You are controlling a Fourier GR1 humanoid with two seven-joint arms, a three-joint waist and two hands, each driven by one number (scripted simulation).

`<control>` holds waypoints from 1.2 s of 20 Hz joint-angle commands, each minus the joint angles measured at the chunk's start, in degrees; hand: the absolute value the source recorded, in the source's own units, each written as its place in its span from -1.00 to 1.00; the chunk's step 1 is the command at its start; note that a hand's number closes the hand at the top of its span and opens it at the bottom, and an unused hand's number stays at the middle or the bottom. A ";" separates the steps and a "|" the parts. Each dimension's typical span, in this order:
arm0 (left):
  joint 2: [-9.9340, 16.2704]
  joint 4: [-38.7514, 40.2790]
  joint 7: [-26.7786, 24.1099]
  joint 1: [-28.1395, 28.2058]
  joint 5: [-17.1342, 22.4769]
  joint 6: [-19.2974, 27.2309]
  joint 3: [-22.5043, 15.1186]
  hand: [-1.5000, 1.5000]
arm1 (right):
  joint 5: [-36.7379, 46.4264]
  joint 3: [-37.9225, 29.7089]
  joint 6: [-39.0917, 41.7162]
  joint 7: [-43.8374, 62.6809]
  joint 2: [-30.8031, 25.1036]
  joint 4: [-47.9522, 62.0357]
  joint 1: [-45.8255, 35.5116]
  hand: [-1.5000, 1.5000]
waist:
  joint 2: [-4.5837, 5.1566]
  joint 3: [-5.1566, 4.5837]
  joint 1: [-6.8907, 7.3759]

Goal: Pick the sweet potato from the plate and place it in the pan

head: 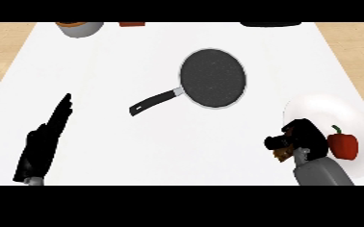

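A black frying pan [213, 78] lies in the middle of the white counter, its handle [151, 103] pointing toward the lower left. A white plate [320, 108] sits at the right edge. On it, a red bell pepper [344, 143] stands beside my right hand [301, 133]. That hand is curled over the plate's near-left rim, and a brown piece of the sweet potato [283, 154] shows beneath its fingers; most of it is hidden. My left hand [44, 142] rests open at the far left, fingers straight and pointing away.
A grey bowl [80, 28] with something orange inside sits at the far left corner. A small red object [131, 24] and a dark object [270, 24] lie along the counter's far edge. Wooden floor shows beyond both side edges.
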 commanded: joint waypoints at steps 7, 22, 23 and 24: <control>-0.86 -0.43 0.25 0.37 -0.20 -0.09 -0.71 0.00 | 32.90 4.66 -4.49 13.39 -2.48 -20.92 -4.31 1.00 | 0.22 0.25 0.62; -3.44 0.62 -2.51 -0.95 -3.66 -0.15 -2.71 0.00 | 40.92 -9.58 -0.63 3.56 15.79 -7.71 -25.25 1.00 | 1.73 0.66 3.99; -3.82 2.72 -3.21 -1.49 -3.14 -0.26 -2.09 0.00 | 39.72 -12.01 -5.88 0.15 15.07 -4.40 -23.74 1.00 | 1.87 0.67 3.88; -3.26 2.14 -2.89 -1.23 -3.61 -1.01 -2.66 0.00 | 41.15 -11.87 -5.90 1.48 17.55 -0.88 -26.25 1.00 | 1.87 0.67 4.15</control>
